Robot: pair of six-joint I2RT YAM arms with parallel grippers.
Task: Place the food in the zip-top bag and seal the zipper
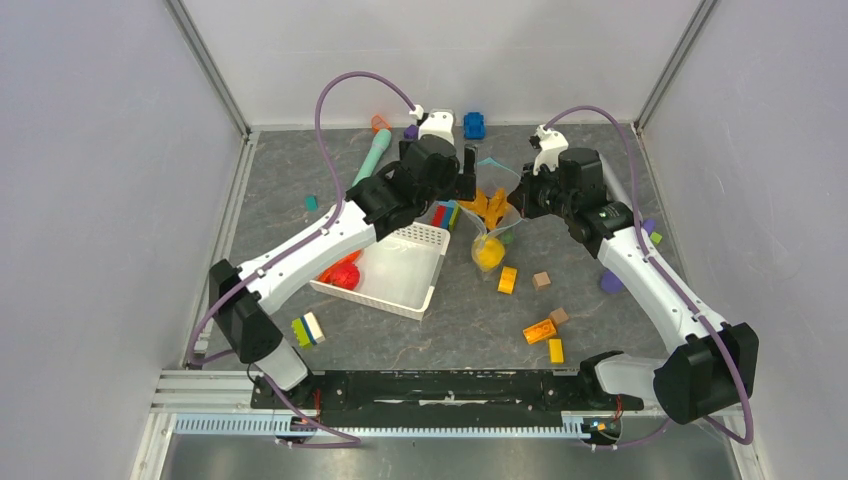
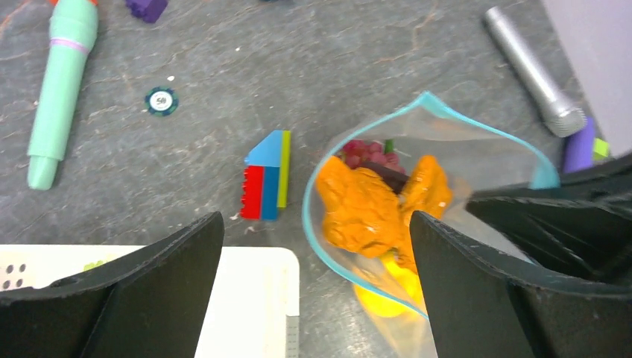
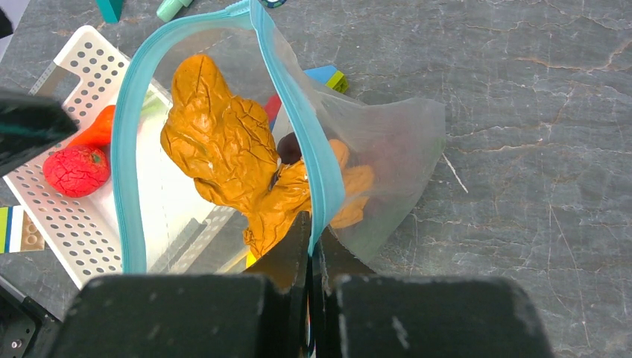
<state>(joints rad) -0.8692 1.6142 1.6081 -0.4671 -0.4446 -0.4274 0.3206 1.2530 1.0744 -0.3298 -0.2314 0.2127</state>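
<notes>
The clear zip-top bag (image 3: 395, 149) hangs open, its light-blue zipper (image 3: 298, 119) forming a wide loop. My right gripper (image 3: 311, 224) is shut on the zipper edge and holds the mouth up. Inside lie a crumpled orange food (image 3: 223, 149), a dark maroon piece (image 2: 365, 153) and a yellow one (image 2: 387, 287). My left gripper (image 2: 317, 224) is open and empty, just above the bag's mouth (image 2: 426, 95). A red fruit (image 3: 74, 170) and an orange carrot (image 3: 97, 130) lie in the white mesh basket (image 3: 59, 216). In the top view the bag (image 1: 490, 215) sits between both grippers.
The white basket (image 1: 400, 270) stands left of the bag. A red-blue-green block stack (image 2: 267, 175), a teal marker toy (image 2: 63, 82), a silver cylinder (image 2: 533, 71) and a poker chip (image 2: 162, 101) lie behind. Loose blocks (image 1: 539, 330) are scattered at the front right.
</notes>
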